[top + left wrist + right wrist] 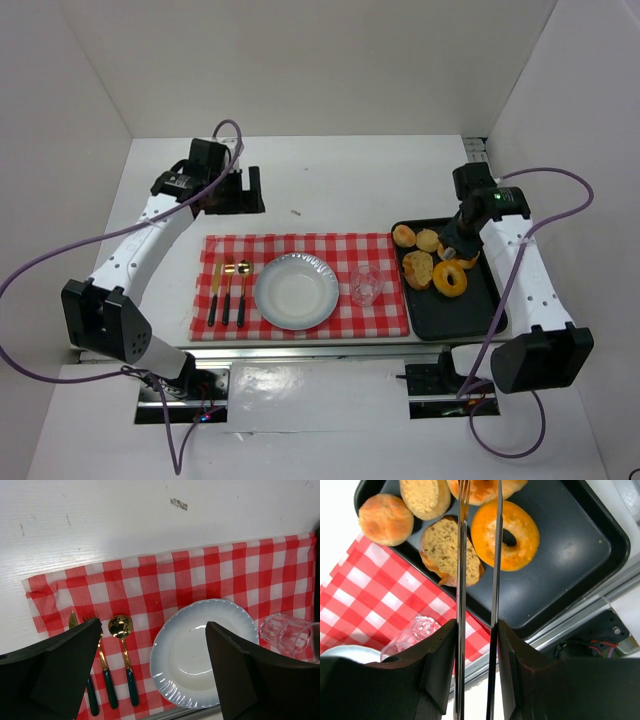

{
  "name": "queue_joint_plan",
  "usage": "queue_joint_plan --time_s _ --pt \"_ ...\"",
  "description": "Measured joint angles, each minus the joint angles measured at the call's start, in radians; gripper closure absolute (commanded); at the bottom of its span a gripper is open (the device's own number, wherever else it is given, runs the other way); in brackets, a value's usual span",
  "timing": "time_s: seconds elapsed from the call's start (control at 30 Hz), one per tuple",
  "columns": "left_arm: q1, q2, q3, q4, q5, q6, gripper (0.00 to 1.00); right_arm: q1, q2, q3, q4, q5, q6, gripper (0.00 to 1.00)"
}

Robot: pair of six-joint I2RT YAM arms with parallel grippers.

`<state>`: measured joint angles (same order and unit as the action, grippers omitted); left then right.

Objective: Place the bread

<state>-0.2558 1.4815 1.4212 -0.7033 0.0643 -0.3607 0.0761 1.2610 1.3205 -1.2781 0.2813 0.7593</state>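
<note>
— Where is the bread lying?

— Both pieces are sitting in the tray [472, 312], which is standing at the right end of the cloth [300, 250]. The slice [445, 550] is lying flat against the left side of the doughnut [505, 535]. The roll [482, 489] is lying just beyond the doughnut, on its far side. Two buns [385, 519] are crowding the far left corner of the tray.

— And what is the right gripper [476, 630] doing?

— It is clamping a pair of tongs [461, 580]. Their thin blades are reaching out over the tray, one on each side of the roll (whether they are pinching it, nobody can tell from these views).

— Is the left gripper [154, 625] holding anything?

— No. It is hanging over the table [330, 190], just beyond the far left corner of the cloth, with its jaws gaping wide and nothing between them.

— What is lying on the cloth?

— A plate [296, 291] is sitting in the middle. The cutlery [228, 292] is lying to its left, and a glass [366, 285] is standing to its right, near the tray.
</note>
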Motion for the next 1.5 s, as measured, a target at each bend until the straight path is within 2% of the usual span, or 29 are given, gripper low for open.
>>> queue_joint_plan --time_s 0.3,0.8,0.87,0.97,1.0,1.13,1.2,1.33,1.5 --pt "-0.028 0.011 0.000 -0.008 -0.025 0.000 0.01 -0.047 0.018 0.000 0.079 -0.082 -0.069 0.55" --pt "-0.031 0.011 0.000 -0.008 -0.045 0.000 0.01 -0.060 0.051 -0.045 0.128 -0.099 -0.082 0.52" --pt "-0.031 0.011 0.000 -0.008 -0.049 -0.001 0.01 -0.062 0.052 -0.059 0.131 -0.098 -0.085 0.55" --pt "-0.031 0.012 0.000 -0.008 -0.053 0.000 0.01 -0.074 0.052 -0.083 0.134 -0.101 -0.089 0.65" --pt "-0.031 0.013 0.000 -0.008 -0.054 0.000 0.01 -0.077 0.052 -0.089 0.134 -0.104 -0.091 0.73" --pt "-0.031 0.016 0.000 -0.008 -0.061 0.000 0.01 -0.082 0.053 -0.085 0.137 -0.106 -0.096 0.88" --pt "-0.031 0.016 0.000 -0.008 -0.066 0.000 0.01 -0.083 0.053 -0.072 0.136 -0.102 -0.098 0.89" --pt "-0.031 0.016 0.000 -0.008 -0.071 0.000 0.01 -0.086 0.053 -0.013 0.119 -0.078 -0.102 0.99" --pt "-0.031 0.016 0.000 -0.010 -0.095 0.002 0.01 -0.088 0.054 0.123 0.106 -0.049 -0.122 1.00"
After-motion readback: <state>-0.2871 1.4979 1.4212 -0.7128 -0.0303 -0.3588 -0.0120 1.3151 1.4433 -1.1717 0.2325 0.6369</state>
